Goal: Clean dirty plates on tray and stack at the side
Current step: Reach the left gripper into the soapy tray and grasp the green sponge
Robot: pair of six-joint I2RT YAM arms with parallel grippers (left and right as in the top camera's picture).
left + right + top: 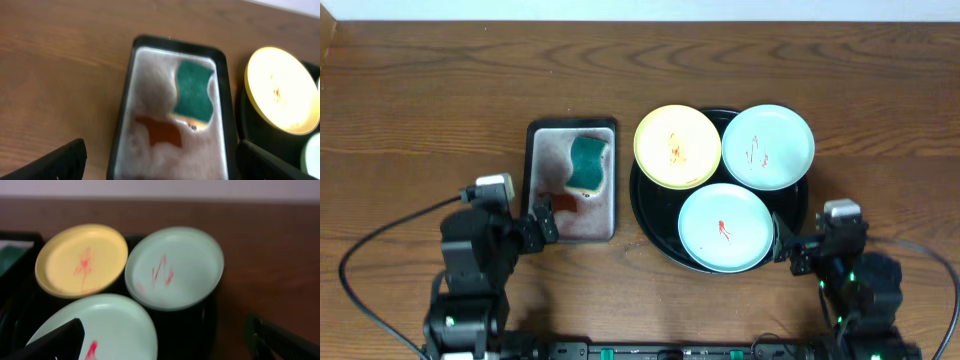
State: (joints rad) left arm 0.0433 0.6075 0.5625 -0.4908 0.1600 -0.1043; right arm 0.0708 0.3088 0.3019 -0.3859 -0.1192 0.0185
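Overhead view, holdings as found.

Item 1: three small round plates, all lying in the large round black tray with raised rim (642, 215), right of centre on the brown wooden surface (440, 90).
- Pale yellow plate (677, 146), far left of the tray, orange smear at its middle.
- Light blue-green plate (767, 146), far right, thin red streaks.
- Second light blue-green plate (725, 228), nearest me, with one red smear. Its right edge is just beside my right pincer (786, 244).

The three crowd together, rims touching or nearly so, and their outer edges reach the tray's rim.

Handling, my judgement: thin, stiff and light, probably plastic or melamine. They look glossy, and would be slippery once wet or where sauced. I would hold each at its raised outer edge, one finger over and one under, keeping clear of the smears. The outward side is freest, since the neighbouring plates block the inner sides.

Item 2: rectangular grey metal tray (533, 180), left of the black one. It holds suds, a green wavy-edged sponge (588, 162) and a red-brown patch (567, 203) that I cannot identify.

Item 3: my left pincer (542, 224), at the grey tray's near edge, fingers spread wide and gripping nothing. My right pincer is likewise released and empty.
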